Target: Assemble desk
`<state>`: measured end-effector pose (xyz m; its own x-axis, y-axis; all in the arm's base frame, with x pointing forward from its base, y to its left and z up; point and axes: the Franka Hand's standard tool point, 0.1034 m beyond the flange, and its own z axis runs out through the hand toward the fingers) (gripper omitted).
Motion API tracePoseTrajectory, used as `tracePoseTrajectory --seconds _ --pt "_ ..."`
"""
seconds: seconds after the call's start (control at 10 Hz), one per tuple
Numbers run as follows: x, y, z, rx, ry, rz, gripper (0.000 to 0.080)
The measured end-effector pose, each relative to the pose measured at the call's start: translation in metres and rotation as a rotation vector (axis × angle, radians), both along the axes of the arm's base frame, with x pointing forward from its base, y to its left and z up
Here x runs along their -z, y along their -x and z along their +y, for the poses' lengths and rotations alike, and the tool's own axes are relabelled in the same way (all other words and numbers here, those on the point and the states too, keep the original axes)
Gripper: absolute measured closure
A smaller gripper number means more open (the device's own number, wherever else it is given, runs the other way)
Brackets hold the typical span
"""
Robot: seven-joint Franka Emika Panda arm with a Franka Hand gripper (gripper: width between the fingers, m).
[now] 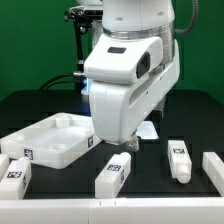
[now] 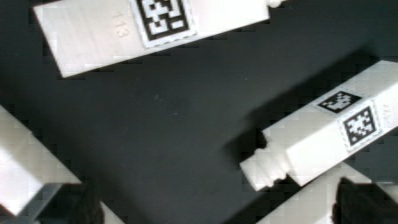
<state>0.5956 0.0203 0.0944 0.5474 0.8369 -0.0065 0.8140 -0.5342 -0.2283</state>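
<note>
The desk lies in loose parts on the black bench [image 1: 150, 195]. Its tabletop [image 1: 50, 140] sits rim up at the exterior view's left, skewed to the bench's front edge, with its long axis running roughly across the picture.

Three legs and the side bar of a white frame lie flat and apart from it:
- The near leg [image 1: 112, 176] is in front of the arm [image 1: 125, 80]. Its long axis slants from near left to far right.
- The far leg [image 1: 180, 160] is further toward the exterior view's right. Its long axis runs almost straight from near to far.
- The frame's side bar lies at the right border.
- The corner leg [image 1: 12, 170] lies just in front of the tabletop at the lower left.

The only markings are black-and-white square tags and a faint engraved number, 113, on the one-tag leg. No brand or other readable writing shows.

The exterior view gives the whole layout, but the arm's white housing hides most of the end effector. The wrist view looks down on two legs lying well apart on the bench. The one-tag leg [image 2: 143, 35] shows a single tag on its broad face. The two-tag leg [image 2: 329, 130] shows tags on two adjoining faces, and its narrower, stepped end is the one nearer the fingers.

The end effector [image 2: 205, 205] is released. Its dark, blurred fingers [image 2: 50, 205] stand wide apart over bare bench and hold nothing. A white strip beside one finger is too blurred to name.
</note>
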Motion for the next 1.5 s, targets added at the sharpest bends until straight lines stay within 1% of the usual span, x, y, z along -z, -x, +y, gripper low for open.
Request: tracePoseTrajectory --seconds 0.5,0.6,0.7,0.8,0.9,1.0,1.1,1.3,1.4,1.5 --pt "0.000 0.000 0.000 0.001 0.000 0.000 0.0150" --pt "0.000 -0.001 -0.002 0.022 0.003 -0.012 0.0150" --pt "-0.001 -0.004 -0.011 0.127 0.022 -0.078 0.0150" --pt "0.003 0.004 -0.013 0.210 0.037 -0.123 0.0150" --pt "0.009 0.011 -0.014 0.238 0.036 -0.102 0.0150" --pt "0.005 0.007 -0.014 0.238 0.033 -0.094 0.0150" --pt "0.002 0.005 -0.013 0.304 0.030 -0.080 0.0150" --pt "0.004 0.007 -0.012 0.443 0.050 -0.057 0.0150" --pt "0.005 0.007 -0.014 0.558 0.061 -0.053 0.0150" --pt "0.012 0.013 -0.022 0.703 0.082 -0.055 0.0150"
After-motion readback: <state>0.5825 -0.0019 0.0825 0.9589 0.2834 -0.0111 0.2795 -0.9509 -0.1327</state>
